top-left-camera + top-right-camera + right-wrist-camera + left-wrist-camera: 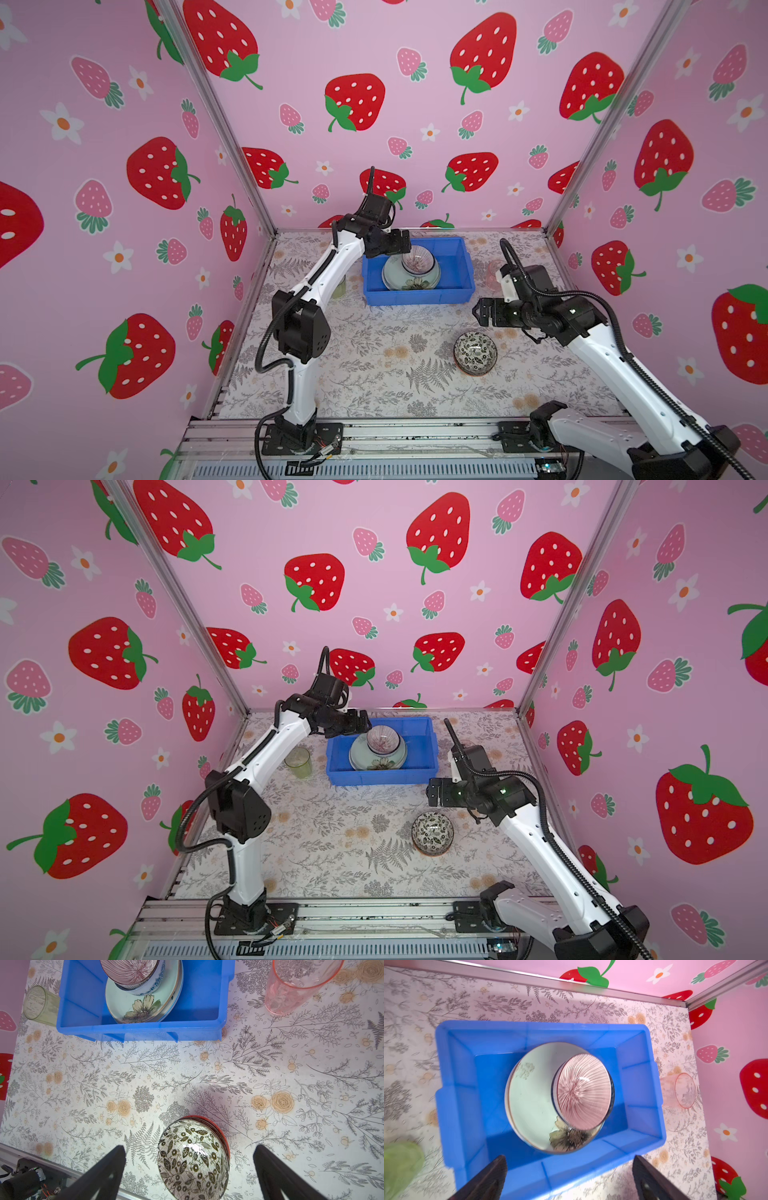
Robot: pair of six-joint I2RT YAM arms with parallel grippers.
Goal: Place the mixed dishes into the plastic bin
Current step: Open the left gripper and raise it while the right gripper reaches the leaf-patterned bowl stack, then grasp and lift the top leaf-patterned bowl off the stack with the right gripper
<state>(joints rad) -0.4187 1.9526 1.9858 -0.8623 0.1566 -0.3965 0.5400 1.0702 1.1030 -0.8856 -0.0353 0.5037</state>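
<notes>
In both top views the plastic bin (417, 297) sits at the back of the table, holding a pale green plate (392, 279) with a ribbed pink bowl (417, 259) on it. The left gripper (400, 243) hangs over the bin's left end, and the right gripper (482, 311) hovers near the black-white bowl (475, 352). A green tumbler (298, 762) stands just beside the bin. The left wrist view shows its fingers (492, 1176) spread wide with nothing between them. The pink bowl rides off-centre on the plate, so another dish dropped there could tip the stack. In the right wrist view the jaws also stand apart and empty. The black-white bowl nests in an orange-red bowl (225, 1142) — pinching one rim may drag or drop the other — and a carry towards the bin could clip the pink tumbler (291, 987).
</notes>
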